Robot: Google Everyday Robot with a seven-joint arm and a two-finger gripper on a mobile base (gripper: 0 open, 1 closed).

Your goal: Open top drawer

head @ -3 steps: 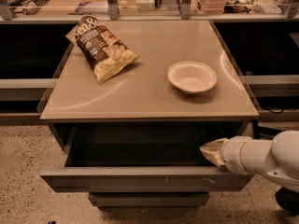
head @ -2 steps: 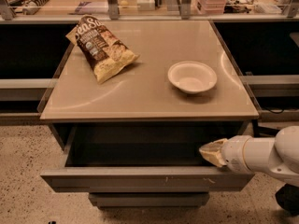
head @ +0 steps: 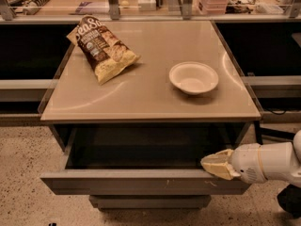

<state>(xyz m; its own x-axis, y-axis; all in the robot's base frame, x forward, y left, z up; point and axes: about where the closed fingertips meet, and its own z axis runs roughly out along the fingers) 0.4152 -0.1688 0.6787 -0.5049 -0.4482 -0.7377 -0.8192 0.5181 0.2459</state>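
Note:
The top drawer (head: pixel 141 183) is pulled out from under the beige tabletop. Its grey flat front faces me at the bottom, with small pale scratch marks on the right. Its inside is dark and looks empty. My gripper (head: pixel 212 164) comes in from the right on a white arm. Its pale tip rests at the top edge of the drawer front, near the right corner. A narrower grey drawer (head: pixel 149 202) shows just below the top one.
A chip bag (head: pixel 103 48) lies on the beige tabletop (head: pixel 155 100) at the back left. A white bowl (head: pixel 193 77) sits at the right. Dark shelves flank the table. A cluttered counter runs along the back. The floor is speckled.
My gripper has shifted slightly toward me at the drawer's front edge. The drawer stays pulled out about as far as before.

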